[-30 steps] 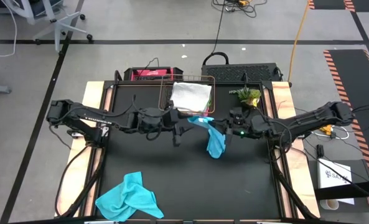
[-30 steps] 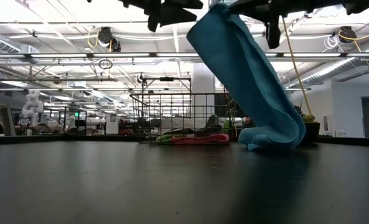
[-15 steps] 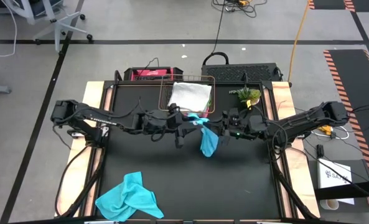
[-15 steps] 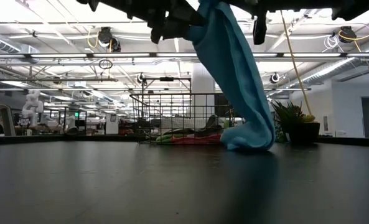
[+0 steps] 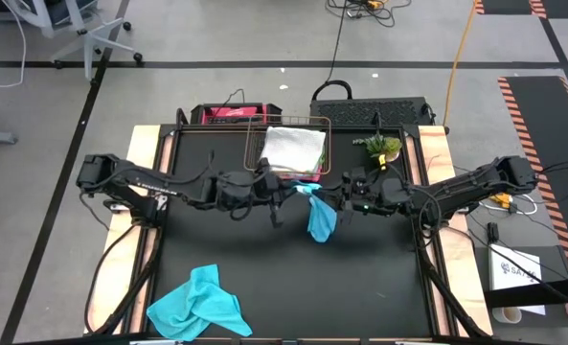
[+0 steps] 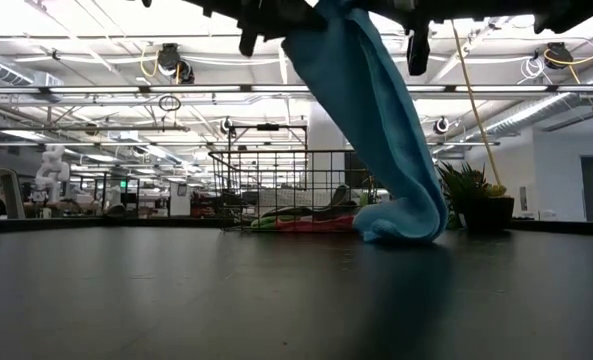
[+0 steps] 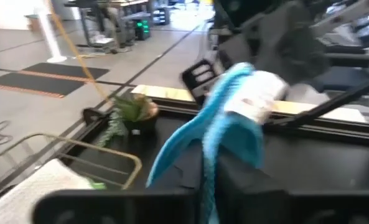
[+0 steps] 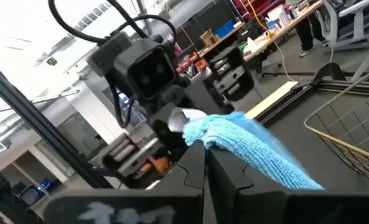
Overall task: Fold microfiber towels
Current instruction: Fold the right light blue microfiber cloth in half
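Observation:
A turquoise towel (image 5: 320, 218) hangs between my two grippers over the middle of the table. Its bunched lower end (image 6: 401, 225) rests on the black tabletop. My left gripper (image 5: 295, 190) is shut on its top from the left. My right gripper (image 5: 333, 198) is shut on it from the right. A second turquoise towel (image 5: 195, 305) lies crumpled near the table's near left corner. A light grey towel (image 5: 293, 149) lies on top of the copper wire basket (image 5: 307, 123) at the far edge. My left gripper pinches an upper edge of the turquoise towel (image 7: 207, 177) between its two fingers, coming in about level from the table's left. The cloth runs from there across to the other gripper. My right gripper pinches the towel's top (image 8: 224, 140) between its two fingers, level from the table's right. The cloth bunches over the fingertips, hangs below them, and its lower end lies on the table.
A potted plant (image 5: 377, 146) stands at the far right, right of the basket. Pink and green cloth (image 6: 306, 222) shows low inside the basket. A red object (image 5: 224, 115) sits beyond the far edge. The near middle of the black tabletop (image 5: 341, 287) is bare.
My left gripper has closed on the top of the hanging towel. My right gripper has shifted toward the left with the towel. The towel's lower end has slid left along the table, and its top has spread toward the left gripper.

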{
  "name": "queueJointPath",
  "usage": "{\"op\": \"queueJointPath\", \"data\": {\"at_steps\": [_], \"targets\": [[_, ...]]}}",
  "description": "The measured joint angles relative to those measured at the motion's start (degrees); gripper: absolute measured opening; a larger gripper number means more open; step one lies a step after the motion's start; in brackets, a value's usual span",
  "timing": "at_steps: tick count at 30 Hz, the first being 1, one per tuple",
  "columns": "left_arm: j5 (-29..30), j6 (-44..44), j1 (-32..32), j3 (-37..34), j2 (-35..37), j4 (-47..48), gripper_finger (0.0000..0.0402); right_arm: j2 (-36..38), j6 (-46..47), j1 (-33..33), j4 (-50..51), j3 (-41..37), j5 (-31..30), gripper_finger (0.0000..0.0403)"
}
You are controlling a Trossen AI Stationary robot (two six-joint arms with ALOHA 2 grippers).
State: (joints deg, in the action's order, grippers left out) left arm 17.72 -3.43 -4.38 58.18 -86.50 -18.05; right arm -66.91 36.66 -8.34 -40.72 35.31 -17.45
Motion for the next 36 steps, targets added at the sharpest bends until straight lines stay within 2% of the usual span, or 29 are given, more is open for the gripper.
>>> {"op": "queueJointPath", "data": {"at_steps": [3, 9, 16, 18, 21, 25, 29, 32, 36], "targets": [[-0.1, -0.3, -0.9, 0.0, 0.9, 0.1, 0.0009, 0.0, 0.1, 0.0, 1.7, 0.0, 0.3, 0.0], [0.8, 0.0, -2.7, 0.1, 4.7, 0.5, 0.0003, 0.1, 0.2, 0.0, 2.6, 0.0, 5.3, 0.0], [8.3, 0.3, -5.3, 0.1, 11.4, 7.8, 0.0002, 1.8, 1.3, 0.0, 2.9, 0.0, 5.8, 0.0], [9.1, 0.3, -5.9, 0.1, 13.0, 10.2, 0.0002, 2.2, 1.6, 0.0, 2.9, 0.0, 6.2, 0.0001], [8.8, 0.1, -6.7, 0.1, 14.8, 11.8, 0.0001, 2.8, -0.4, 0.0, 2.9, 0.0, 10.0, 0.0005], [3.2, -1.6, -7.8, 0.1, 17.0, 13.5, 0.0001, 2.9, -1.6, 0.0, 2.9, 0.0, 10.3, 0.0005], [-6.2, -3.1, -9.4, 0.1, 19.3, 16.5, 0.0001, 3.0, -1.5, 0.0, 2.9, 0.0, 10.0, 0.0002], [-13.0, -5.3, -10.9, 0.1, 21.6, 22.3, 0.0001, 3.3, -1.4, 0.0, 2.9, 0.0, 10.2, 0.0001], [-14.1, -11.4, -12.3, 0.1, 24.7, 32.0, 0.0001, 5.7, -1.3, 0.0, 3.7, 0.0, 10.7, 0.0001]]}}
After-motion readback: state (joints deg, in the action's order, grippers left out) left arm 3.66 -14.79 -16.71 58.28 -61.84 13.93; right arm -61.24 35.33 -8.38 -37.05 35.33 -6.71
